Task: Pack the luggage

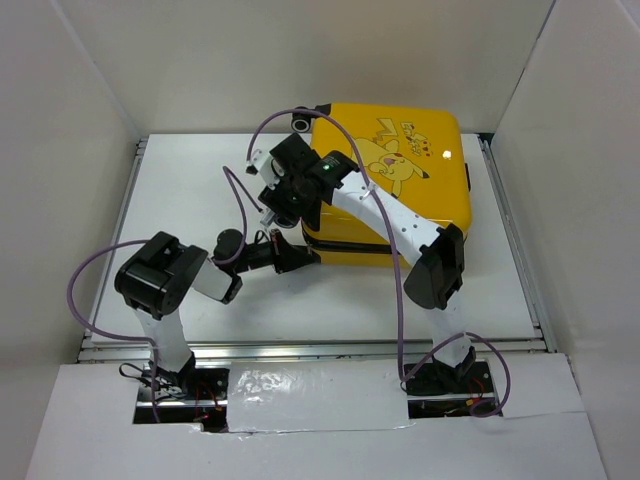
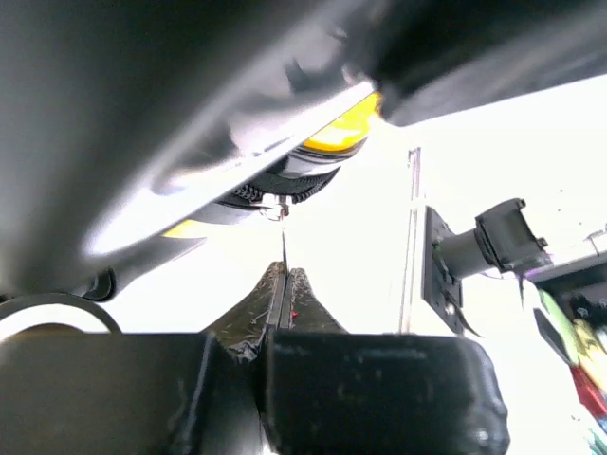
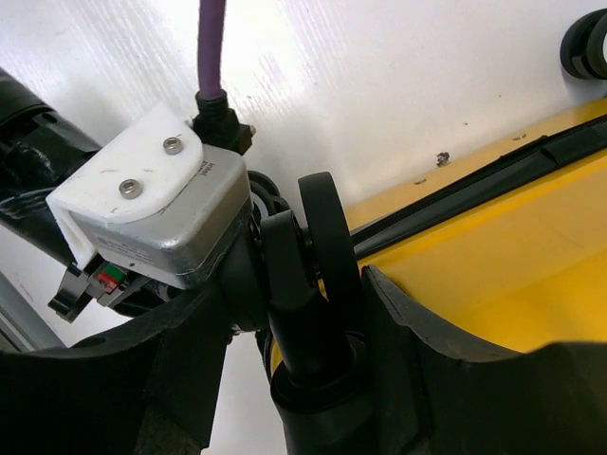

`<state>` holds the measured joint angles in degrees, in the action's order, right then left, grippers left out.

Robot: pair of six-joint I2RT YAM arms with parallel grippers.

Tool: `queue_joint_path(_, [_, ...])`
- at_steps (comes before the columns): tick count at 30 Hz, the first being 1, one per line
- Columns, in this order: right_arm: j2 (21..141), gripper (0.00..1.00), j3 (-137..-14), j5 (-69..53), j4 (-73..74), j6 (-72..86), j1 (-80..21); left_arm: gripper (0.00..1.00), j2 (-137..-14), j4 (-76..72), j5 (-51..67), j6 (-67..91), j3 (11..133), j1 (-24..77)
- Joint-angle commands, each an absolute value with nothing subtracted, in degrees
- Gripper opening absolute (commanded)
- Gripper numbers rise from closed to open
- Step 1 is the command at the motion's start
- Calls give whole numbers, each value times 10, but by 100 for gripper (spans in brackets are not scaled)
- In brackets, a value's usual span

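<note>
Watching the overhead view, I am seeing the luggage (image 1: 440, 200) lying flat and closed on the worktop (image 1: 190, 190), cartoon lid facing up, toward the far right side. My left arm is reaching in low from the left, and the left gripper (image 1: 296, 256) is sitting at the near-left corner of the case. Through the left wrist camera its jaws are standing fully closed, pinching a thin metal zip pull (image 2: 283, 248) that is running edge-on from the fingertips up to the black zip line under the yellow shell.

My right arm is stretching across the lid, putting the right gripper (image 1: 276, 200) at the case's left edge. In the right wrist view its jaws are standing roughly half open, straddling a black caster wheel (image 3: 321, 227) at that corner, both fingers (image 3: 427, 370) lying close against the wheel's mount, so it looks clamped on it. A second wheel (image 3: 583, 43) is showing further along the same edge, resting over the white worktop.
</note>
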<state>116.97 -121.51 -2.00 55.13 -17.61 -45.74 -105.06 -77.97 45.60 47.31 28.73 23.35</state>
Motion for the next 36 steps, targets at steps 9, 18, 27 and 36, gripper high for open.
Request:
queue_joint_path(9, [1181,0,-1266,110,413,-90,-428,0,-983,-912,476,331,273,329])
queue_joint_path(18, [1188,0,-1268,103,414,-72,-430,0,-958,-827,365,262,294,402])
queue_joint_path(27, [1186,91,-1326,149,469,-25,-426,0,-955,-839,355,284,288,406])
queue_joint_path(36, [1051,87,-1267,136,485,69,-403,0,-949,-823,352,296,289,402])
